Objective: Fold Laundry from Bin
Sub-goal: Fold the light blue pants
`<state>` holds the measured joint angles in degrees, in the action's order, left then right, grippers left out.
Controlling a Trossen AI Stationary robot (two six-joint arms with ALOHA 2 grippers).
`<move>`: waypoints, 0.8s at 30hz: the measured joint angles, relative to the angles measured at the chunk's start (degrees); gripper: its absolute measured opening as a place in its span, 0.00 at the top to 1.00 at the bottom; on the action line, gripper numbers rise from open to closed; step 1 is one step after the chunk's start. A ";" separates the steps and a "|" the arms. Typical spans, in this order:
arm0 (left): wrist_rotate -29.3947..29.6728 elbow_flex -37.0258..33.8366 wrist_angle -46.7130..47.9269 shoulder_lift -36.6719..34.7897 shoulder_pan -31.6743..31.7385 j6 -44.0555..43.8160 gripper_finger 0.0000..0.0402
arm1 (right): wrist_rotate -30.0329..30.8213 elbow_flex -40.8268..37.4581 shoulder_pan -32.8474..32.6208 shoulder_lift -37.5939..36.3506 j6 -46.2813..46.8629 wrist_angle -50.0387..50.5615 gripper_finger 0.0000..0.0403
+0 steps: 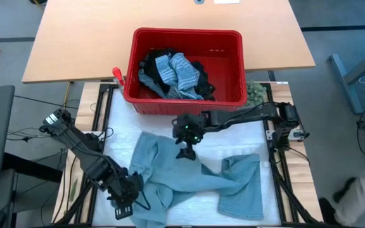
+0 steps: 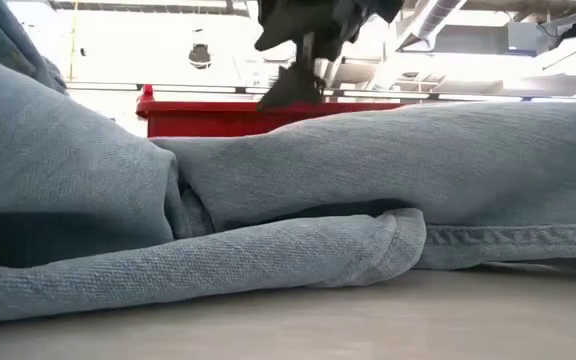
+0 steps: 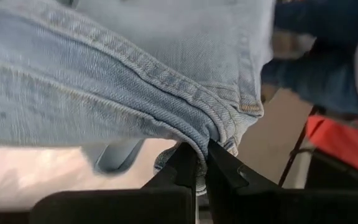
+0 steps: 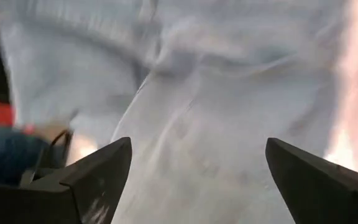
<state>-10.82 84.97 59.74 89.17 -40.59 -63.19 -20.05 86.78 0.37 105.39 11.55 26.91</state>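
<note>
Two grippers we see on light blue denim garment [image 1: 195, 180], spread on table near red plastic bin [image 1: 230, 95]: left gripper [image 3: 201, 163] pinches hem, near-left; right gripper [image 1: 185, 152] wide open, empty, above far edge, long axis left-right.

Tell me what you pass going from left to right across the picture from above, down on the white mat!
Left gripper, pinching the light blue garment's edge → right gripper, open above that garment → the garment's folded-over end at the right.

no readable text, labels, brands, numbers or signs in any view
</note>
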 joint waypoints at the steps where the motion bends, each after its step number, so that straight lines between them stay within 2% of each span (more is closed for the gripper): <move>1: 0.66 0.00 -1.12 0.02 -0.36 -0.47 1.00 | 1.32 0.00 0.33 -0.05 -0.23 -1.85 0.01; 4: 1.96 0.00 -3.21 0.04 -1.07 -0.75 1.00 | 5.85 0.02 1.56 1.69 0.41 -11.53 0.03; 8: 2.27 0.00 -3.79 0.91 -1.40 -1.40 1.00 | 5.62 0.09 2.91 7.16 5.67 -21.43 0.05; 15: 0.36 0.00 -4.36 1.91 -1.49 -1.52 1.00 | 9.99 1.17 2.72 17.12 7.77 -34.09 0.05; 20: -0.74 0.00 -5.76 2.01 -1.45 -2.44 1.00 | 12.92 7.25 2.75 25.11 7.49 -39.93 0.05; 24: -2.49 0.00 -7.30 2.01 -1.43 -4.20 1.00 | 13.05 16.35 2.68 32.41 7.49 -38.45 0.05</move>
<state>-13.31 84.97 52.44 91.18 -42.02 -67.39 -7.00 103.13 3.04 137.80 19.05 -11.54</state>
